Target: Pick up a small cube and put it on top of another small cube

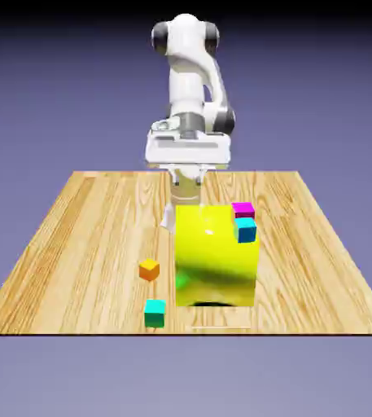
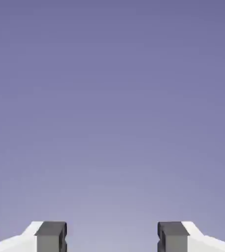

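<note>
The claw (image 2: 112, 237) is spread wide and empty, its fingertips (image 2: 50, 236) framing only blue-violet backdrop. The small cube (image 1: 155, 313) sits on the counter (image 1: 67, 244) at its near edge, just beside the big yellow block (image 1: 216, 256), near an orange cube (image 1: 149, 269).

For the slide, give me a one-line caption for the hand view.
Open gripper, grey fingertips apart, pointing at plain blue-violet backdrop; no cube in sight.
</note>
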Available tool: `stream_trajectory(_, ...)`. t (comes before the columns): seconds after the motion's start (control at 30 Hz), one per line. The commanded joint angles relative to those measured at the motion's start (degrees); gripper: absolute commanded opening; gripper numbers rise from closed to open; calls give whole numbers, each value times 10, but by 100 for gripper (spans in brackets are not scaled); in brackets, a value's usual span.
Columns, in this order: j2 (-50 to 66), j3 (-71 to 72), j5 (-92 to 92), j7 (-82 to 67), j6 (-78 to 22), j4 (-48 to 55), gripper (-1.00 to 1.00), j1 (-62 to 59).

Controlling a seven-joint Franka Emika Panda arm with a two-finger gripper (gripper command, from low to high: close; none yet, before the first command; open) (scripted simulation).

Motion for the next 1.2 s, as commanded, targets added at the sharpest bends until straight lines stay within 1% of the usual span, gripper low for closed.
stream_trajectory(0.0,21,-5,2,-2,-19,17,0,2)
stream_trajectory(0.97,623,-147,60,-66,-572,497,0,53)
stream_trajectory(1.03,626,-148,61,-67,-575,500,0,53)
stream_trajectory(1.13,669,-138,74,-74,-500,467,0,48)
stream_trajectory(1.17,676,-136,76,-76,-489,462,0,47)
